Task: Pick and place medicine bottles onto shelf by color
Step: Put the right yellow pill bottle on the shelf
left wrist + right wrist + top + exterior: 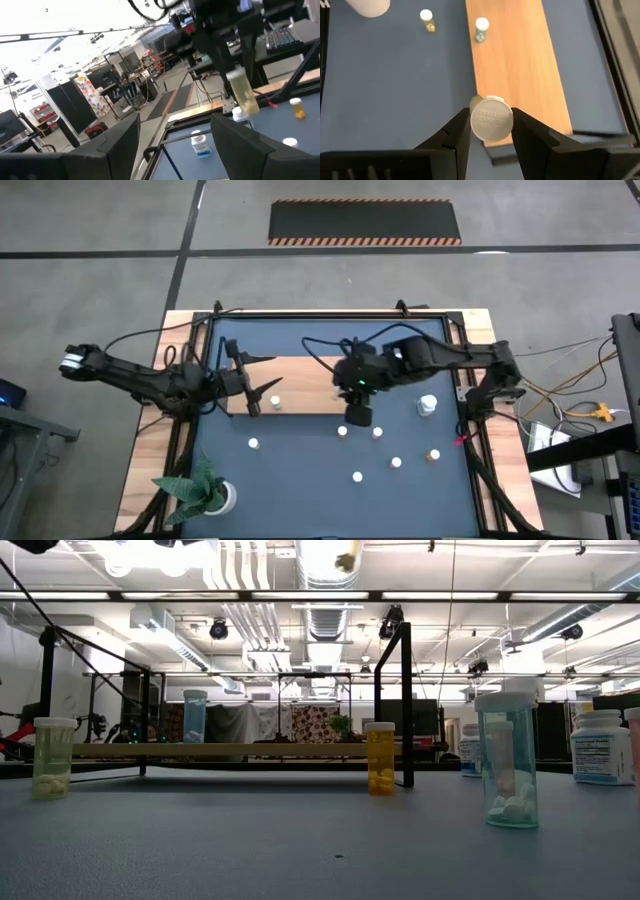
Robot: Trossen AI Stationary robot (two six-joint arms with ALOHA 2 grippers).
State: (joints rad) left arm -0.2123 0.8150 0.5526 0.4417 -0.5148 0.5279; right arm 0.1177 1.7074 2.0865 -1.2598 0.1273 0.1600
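The shelf (310, 385), a light-brown board, lies across the far half of the blue table. One small bottle (275, 402) stands on its left part. My right gripper (357, 415) hangs over the shelf's near edge, shut on a yellowish bottle (243, 92) with a white cap. My left gripper (262, 385) stands open above the shelf's left part with nothing between its fingers (120, 145). Several small bottles stand upright on the table nearer than the shelf, among them a white-topped one (254, 444) and an orange one (434, 453). A larger white bottle (428, 405) stands at the right. My right gripper (491, 120) pinches the bottle's round white cap (491, 131) between its two fingers, one on each side. The fingers come from above, slanting down. The yellowish body (245, 100) hangs below them, a little tilted, lifted clear of the table and the shelf.
A white pot with a green plant (205, 492) stands at the table's near left corner. Black frame ends (405, 700) rise from the shelf. In the low view an orange bottle (380, 757) and a greenish one (508, 760) stand in front of the shelf.
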